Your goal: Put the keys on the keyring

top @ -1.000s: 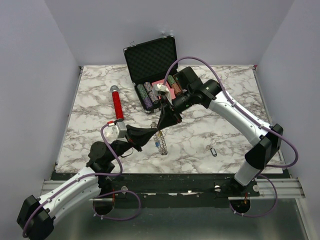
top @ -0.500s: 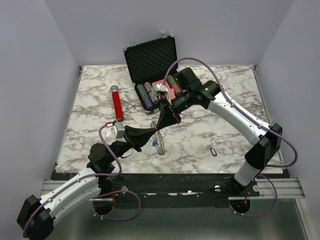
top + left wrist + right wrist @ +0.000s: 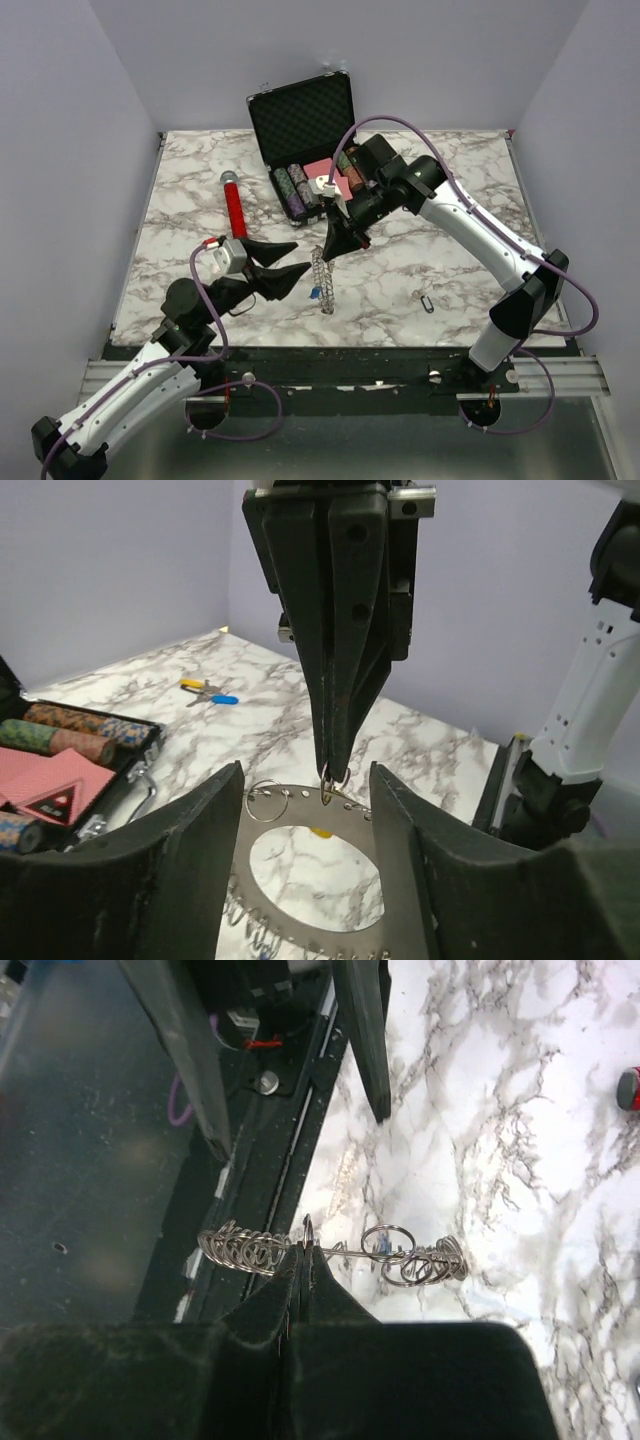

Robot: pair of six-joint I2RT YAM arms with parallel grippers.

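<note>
The keyring [image 3: 321, 280], a flat silver ring fringed with small rings, hangs on edge well above the table. My right gripper [image 3: 323, 252] is shut on one small ring at its top rim. In the right wrist view the keyring [image 3: 240, 1248] shows edge-on beyond the shut right gripper [image 3: 305, 1228]. My left gripper [image 3: 302, 256] is open, with the keyring [image 3: 290, 805] just beyond its fingertips. A key with a black tag [image 3: 427, 300] lies on the table at the right. Two keys with yellow and blue tags [image 3: 210, 690] lie farther off.
An open black case [image 3: 300, 120] with rows of poker chips and red cards stands at the back middle. A red cylinder [image 3: 235, 210] lies on the table's left half. The table's front edge runs below the keyring.
My left gripper has opened, let go of the keyring and drawn back a little to the left. My right gripper has shut on a small ring and now holds the keyring alone.
</note>
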